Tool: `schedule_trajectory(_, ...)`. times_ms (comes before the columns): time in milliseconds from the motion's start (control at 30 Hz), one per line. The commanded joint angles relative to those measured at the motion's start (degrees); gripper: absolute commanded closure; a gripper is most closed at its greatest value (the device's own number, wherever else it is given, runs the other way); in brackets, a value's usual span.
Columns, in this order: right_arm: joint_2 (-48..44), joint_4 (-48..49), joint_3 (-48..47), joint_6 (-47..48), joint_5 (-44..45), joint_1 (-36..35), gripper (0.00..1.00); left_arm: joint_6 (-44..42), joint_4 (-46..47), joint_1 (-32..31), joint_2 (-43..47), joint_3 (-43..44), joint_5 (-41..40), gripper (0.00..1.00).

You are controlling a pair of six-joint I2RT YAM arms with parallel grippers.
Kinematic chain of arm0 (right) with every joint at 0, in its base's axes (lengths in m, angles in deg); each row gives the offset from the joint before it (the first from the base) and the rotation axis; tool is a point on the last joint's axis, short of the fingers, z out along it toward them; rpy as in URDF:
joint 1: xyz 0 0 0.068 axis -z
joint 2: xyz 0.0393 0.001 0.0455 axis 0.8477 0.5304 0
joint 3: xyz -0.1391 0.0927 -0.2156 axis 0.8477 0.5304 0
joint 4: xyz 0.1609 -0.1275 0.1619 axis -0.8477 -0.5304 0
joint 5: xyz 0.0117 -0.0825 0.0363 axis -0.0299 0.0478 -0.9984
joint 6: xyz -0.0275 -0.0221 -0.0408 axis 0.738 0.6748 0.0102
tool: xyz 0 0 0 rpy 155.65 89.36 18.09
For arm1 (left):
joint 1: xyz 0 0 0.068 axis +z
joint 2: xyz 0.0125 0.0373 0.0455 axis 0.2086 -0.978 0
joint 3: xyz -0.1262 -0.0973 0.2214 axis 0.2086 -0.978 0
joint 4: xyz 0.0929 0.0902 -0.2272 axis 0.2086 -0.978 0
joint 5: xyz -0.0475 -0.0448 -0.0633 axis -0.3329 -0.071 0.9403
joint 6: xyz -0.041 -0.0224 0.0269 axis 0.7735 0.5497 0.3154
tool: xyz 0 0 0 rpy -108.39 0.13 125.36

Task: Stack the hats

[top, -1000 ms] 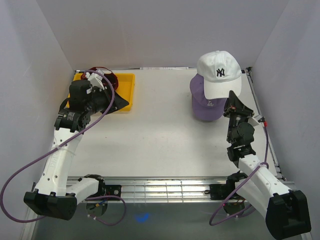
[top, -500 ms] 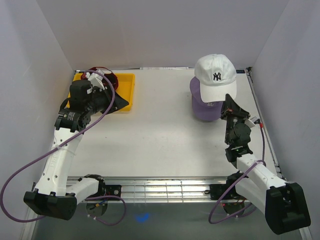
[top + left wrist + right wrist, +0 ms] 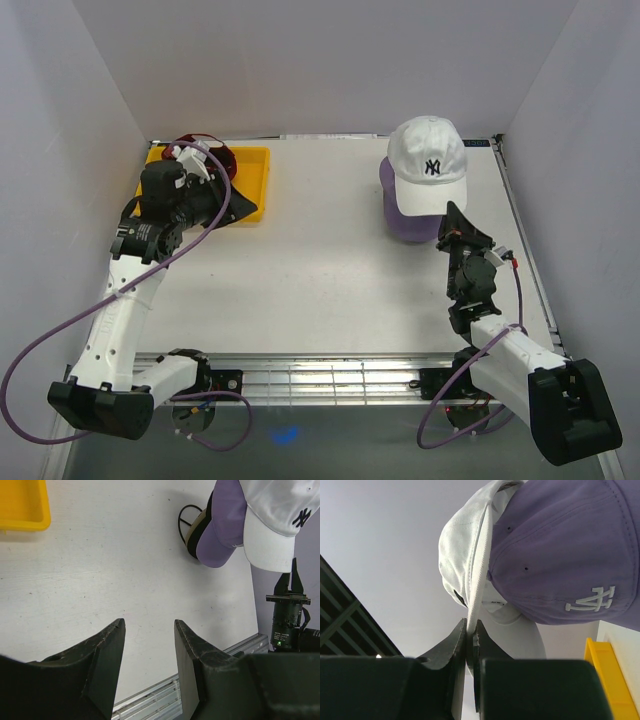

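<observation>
Right gripper (image 3: 470, 630) is clamped on the brim edge of the white cap (image 3: 428, 160), holding it over the lavender cap (image 3: 412, 228) near the table's far right edge. Left gripper (image 3: 149, 625), jaws apart, hovers near the yellow tray (image 3: 255, 165). Bare table (image 3: 320, 260) lies between the two.

Open tabletop (image 3: 330, 260) between tray (image 3: 256, 178) and hats (image 3: 425, 170)

Bright, even light; soft shadows
</observation>
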State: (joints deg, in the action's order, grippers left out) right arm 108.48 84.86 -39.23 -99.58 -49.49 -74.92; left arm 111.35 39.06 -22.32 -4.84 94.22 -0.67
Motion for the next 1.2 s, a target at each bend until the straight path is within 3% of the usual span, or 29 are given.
schedule_trajectory(0, 0.1, 2.2, 0.5, -1.6, 1.0, -0.3, 0.92, -0.8, 0.2, -0.3, 0.0, -0.9, -0.7, 0.46)
schedule_trajectory(433, 5.2, 4.0, 0.3, -2.5, -2.9, -0.3, 0.92, -1.5, 0.1, -0.4, 0.4, -2.0, -1.7, 0.46)
schedule_trajectory(700, 0.7, -5.0, 1.2, -2.5, -1.8, 0.2, 0.92, -1.5, 0.2, -0.4, 0.1, -2.4, -1.8, 0.46)
schedule_trajectory(1167, 5.2, -5.6, 2.7, -4.5, -4.4, 1.7, 0.92, -1.8, 0.3, -0.4, 0.3, -3.1, -2.5, 0.46)
